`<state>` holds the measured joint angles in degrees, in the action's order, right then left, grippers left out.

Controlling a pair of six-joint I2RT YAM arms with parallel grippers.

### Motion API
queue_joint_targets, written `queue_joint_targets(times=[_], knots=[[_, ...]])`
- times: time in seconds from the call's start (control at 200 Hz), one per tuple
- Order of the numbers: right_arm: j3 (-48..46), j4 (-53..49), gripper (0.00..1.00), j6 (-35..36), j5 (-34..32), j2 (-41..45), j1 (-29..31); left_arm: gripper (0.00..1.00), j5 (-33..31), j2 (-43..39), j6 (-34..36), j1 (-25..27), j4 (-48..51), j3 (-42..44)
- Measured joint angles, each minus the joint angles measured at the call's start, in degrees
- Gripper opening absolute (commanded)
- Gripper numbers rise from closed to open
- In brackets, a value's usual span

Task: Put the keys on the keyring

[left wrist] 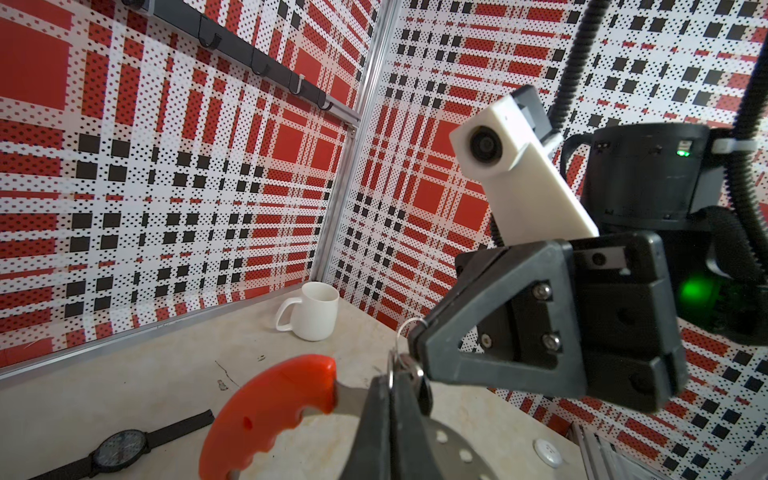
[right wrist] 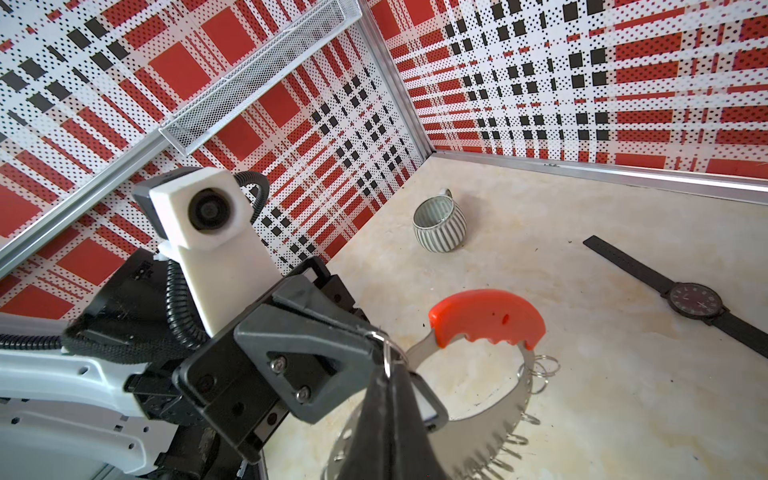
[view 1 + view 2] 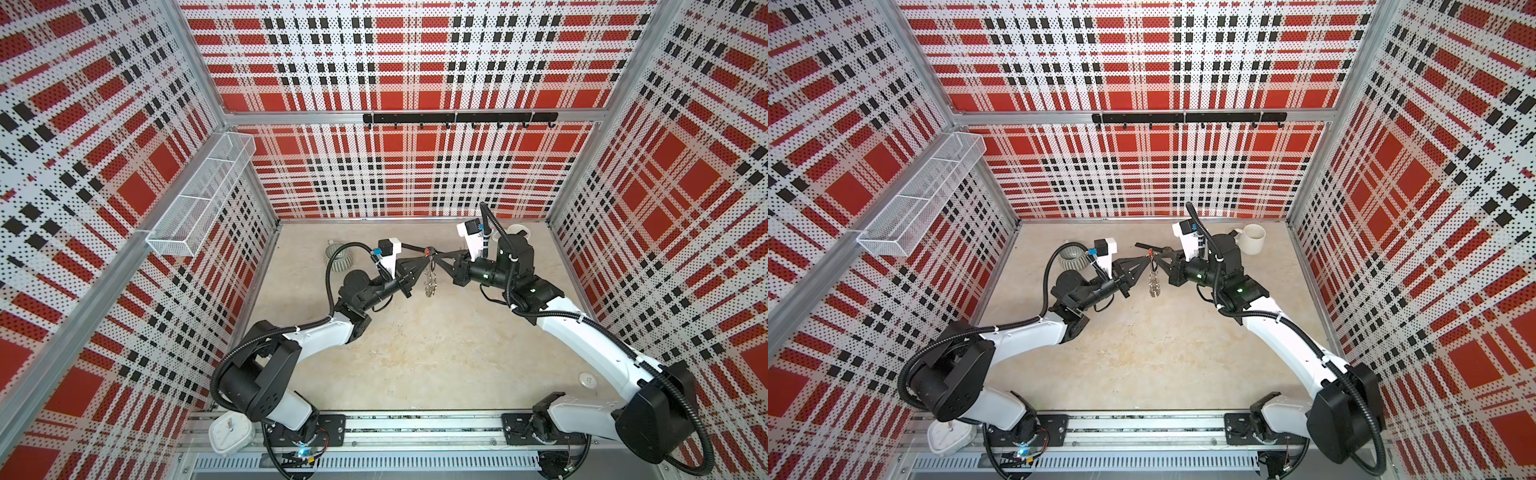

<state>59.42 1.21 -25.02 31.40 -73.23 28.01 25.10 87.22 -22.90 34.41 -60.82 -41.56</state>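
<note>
We are gripping the flat grey crescent-shaped metal keyring (image 2: 490, 432) in mid-air with the left jaws; they are clenched on the plate's grey neck, just beside one end of its red curved plastic bar (image 1: 270, 411); in both top views the keyring is hanging edge-on below the two meeting tips, clear of the beige marbled tabletop (image 3: 415, 353). We are clenching the right jaws as well, grasping the small black plastic key tag (image 2: 430, 406); its white label window is peeking out just beside those jaws, in front of the plate. The two pairs of jaws are pointing nose to nose, tips nearly touching; a small silver split ring (image 2: 387, 358) is sitting right between them, at the plate's neck; we are not managing to tell whether it is threaded onto the keyring. Many small silver rings (image 2: 544, 370) are dangling along the plate's toothed outer edge, away from both jaws. A long black wristwatch (image 2: 694, 301) is lying flat on the tabletop beyond the keyring; a white ceramic mug (image 1: 311, 311) is standing upright near the back right corner; a grey ribbed ceramic cup (image 2: 440, 226) is standing near the back left, well apart from the keyring.
</note>
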Motion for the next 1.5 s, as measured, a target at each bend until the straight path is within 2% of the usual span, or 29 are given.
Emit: queue_joint_targets(times=[1.183,1.308,1.503], knots=[[0.11,-1.31,0.0,-0.57,-4.66,-1.01,0.0,0.0,0.39,-0.11,2.16,-0.24,-3.04,0.92],[0.11,-0.92,0.0,-1.36,-4.22,-0.55,0.0,0.0,-0.09,0.07,-0.7,-0.33,-3.3,0.92],[0.11,3.02,0.0,-4.72,-1.79,0.0,0.0,0.0,-2.23,1.77,-10.86,-0.76,-3.82,0.13]])
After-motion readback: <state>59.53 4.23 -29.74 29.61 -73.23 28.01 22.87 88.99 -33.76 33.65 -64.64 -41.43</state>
